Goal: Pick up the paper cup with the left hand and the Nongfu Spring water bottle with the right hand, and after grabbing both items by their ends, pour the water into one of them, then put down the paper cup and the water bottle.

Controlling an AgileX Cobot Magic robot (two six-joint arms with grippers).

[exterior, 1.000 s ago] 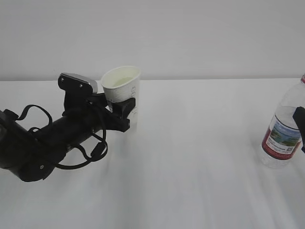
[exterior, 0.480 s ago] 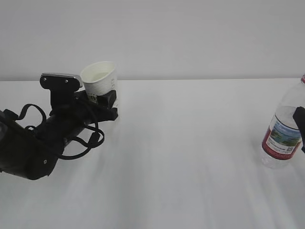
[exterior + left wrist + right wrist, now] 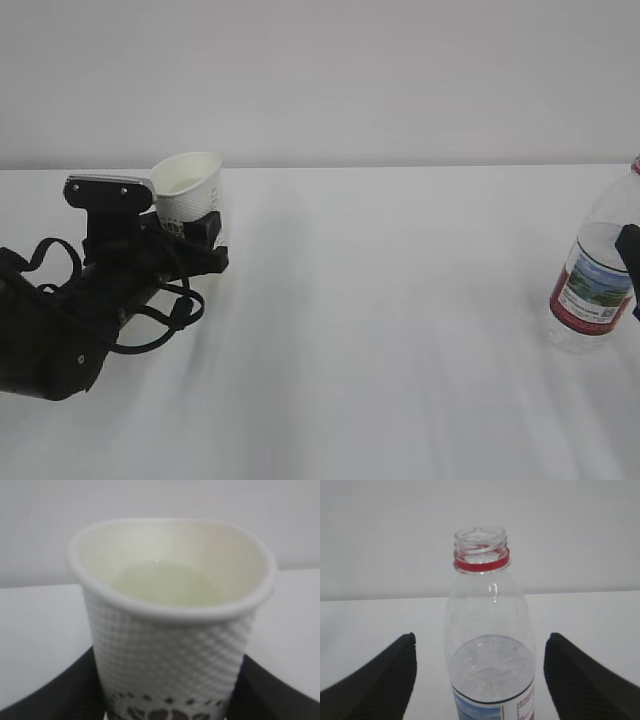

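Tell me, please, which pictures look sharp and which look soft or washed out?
Exterior view: flat bright light, white table washed out, only faint shadows. Left wrist view: paper cup very close, slightly soft. Right wrist view: Nongfu Spring water bottle fairly sharp, the dark fingers blurred.

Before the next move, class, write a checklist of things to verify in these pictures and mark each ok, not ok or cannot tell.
1. paper cup held between the left fingers: ok.
2. Cup upright enough not to spill: ok, it looks only slightly tilted.
3. water already in the cup: ok, a pool shows well below the rim.
4. Cup resting on the table: cannot tell, the arm hides its base.
5. Nongfu Spring water bottle standing upright, uncapped: ok.
6. right fingers clear of the bottle: ok, gaps show on both sides.
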